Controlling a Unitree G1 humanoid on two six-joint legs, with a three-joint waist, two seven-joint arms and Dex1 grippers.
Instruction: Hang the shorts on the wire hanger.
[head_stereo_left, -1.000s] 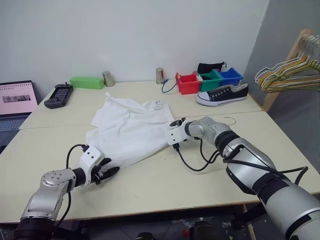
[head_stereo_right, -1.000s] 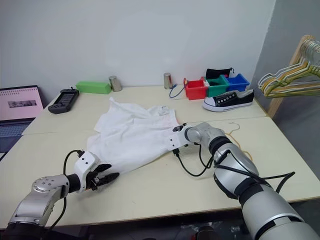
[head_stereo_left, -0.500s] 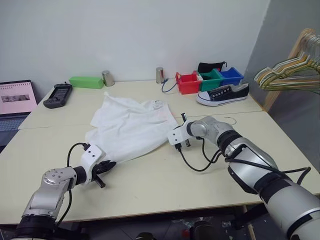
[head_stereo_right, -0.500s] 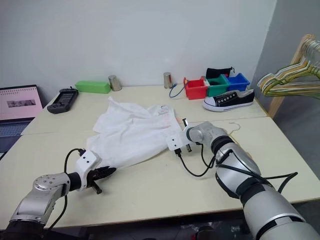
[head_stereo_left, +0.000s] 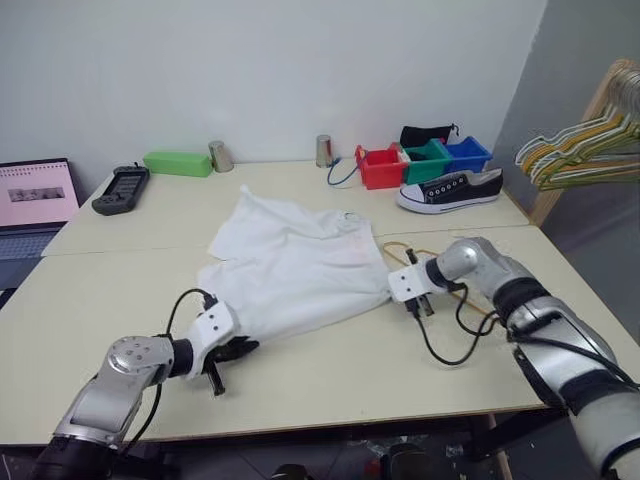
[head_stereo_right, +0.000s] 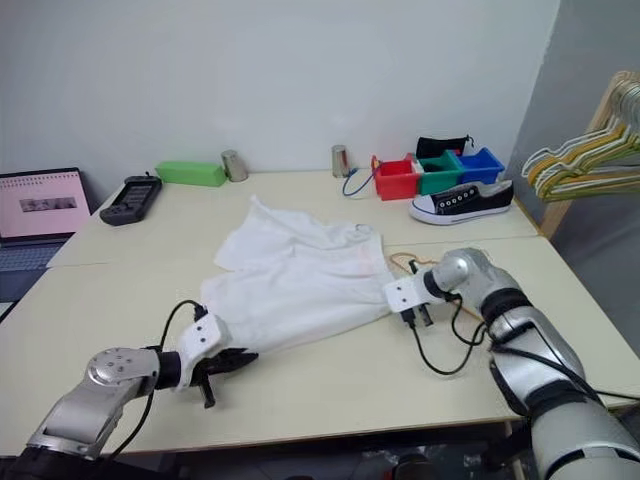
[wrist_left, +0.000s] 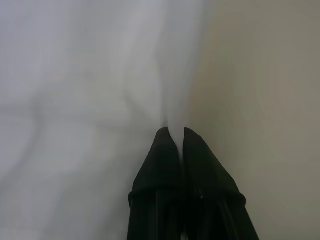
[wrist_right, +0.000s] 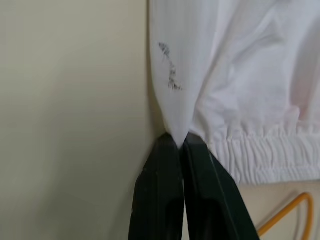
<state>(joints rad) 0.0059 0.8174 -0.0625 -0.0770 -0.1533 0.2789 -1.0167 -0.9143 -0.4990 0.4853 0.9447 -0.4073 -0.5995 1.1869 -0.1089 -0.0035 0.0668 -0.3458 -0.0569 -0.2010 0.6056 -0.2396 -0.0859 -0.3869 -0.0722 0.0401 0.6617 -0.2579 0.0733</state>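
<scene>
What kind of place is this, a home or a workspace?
Probably a lab or test workspace, not a home: pale worktables against a bare wall, an open laptop, red, green and blue plastic bins, and a wooden rack of hangers.

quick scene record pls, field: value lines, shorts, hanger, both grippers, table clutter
shorts: white shorts spread flat on the table
left gripper: left gripper shut on a corner of the shorts
right gripper: right gripper shut on a corner by the elastic waistband
wire hanger: yellow-orange wire hanger lying on the table beside the waistband, partly hidden
hanging: not yet begun
far edge: green box, black sneaker, red, green and blue bins
</scene>
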